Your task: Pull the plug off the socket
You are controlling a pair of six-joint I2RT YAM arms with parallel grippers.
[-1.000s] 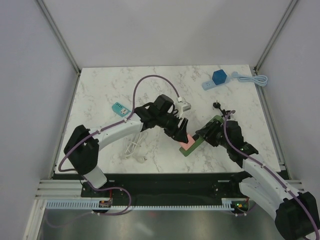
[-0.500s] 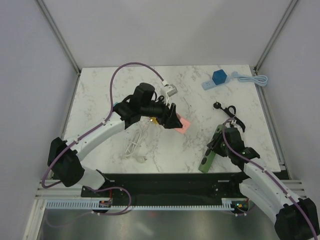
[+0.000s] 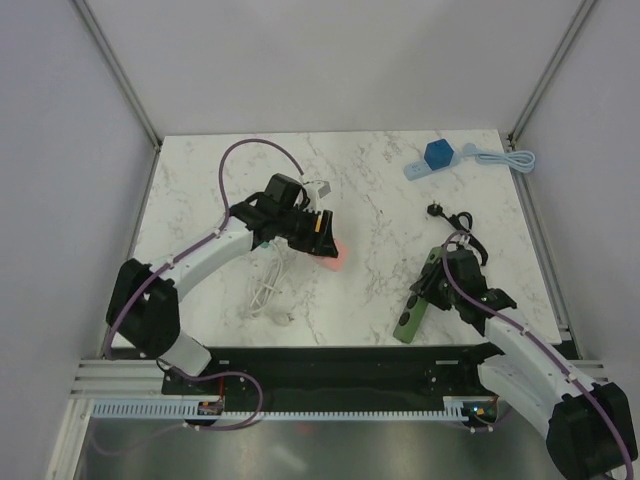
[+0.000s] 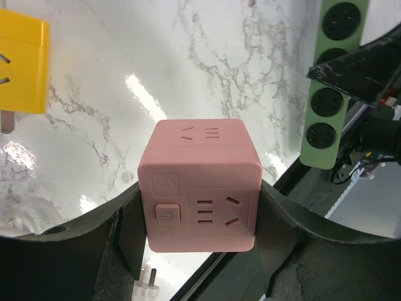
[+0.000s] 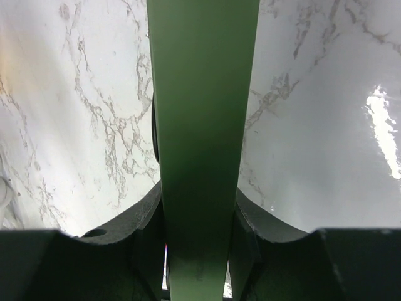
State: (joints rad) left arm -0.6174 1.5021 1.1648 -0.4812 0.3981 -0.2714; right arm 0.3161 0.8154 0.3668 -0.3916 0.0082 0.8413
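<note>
Marble counter [image 3: 400, 200], white-walled bay: my left hand [image 4: 199, 232] clamps the pink cube plug [image 4: 200, 188], well apart from the green socket strip [image 5: 200, 94] pinched edgewise in my right hand [image 5: 200, 232]; I'd worry that narrow pinch lets the strip pivot or slip out.

pink cube [image 4: 200, 182]: matt plastic | green strip [image 5: 200, 125]: smooth plastic | table [image 4: 244, 81]: glossy marble

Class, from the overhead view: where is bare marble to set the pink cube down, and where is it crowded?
Bare table: the middle strip between the held pink cube and the green power strip; also the far left corner. Crowded: the white cable beneath the left arm, and the black plug with its cord beside the green strip's far end.
</note>
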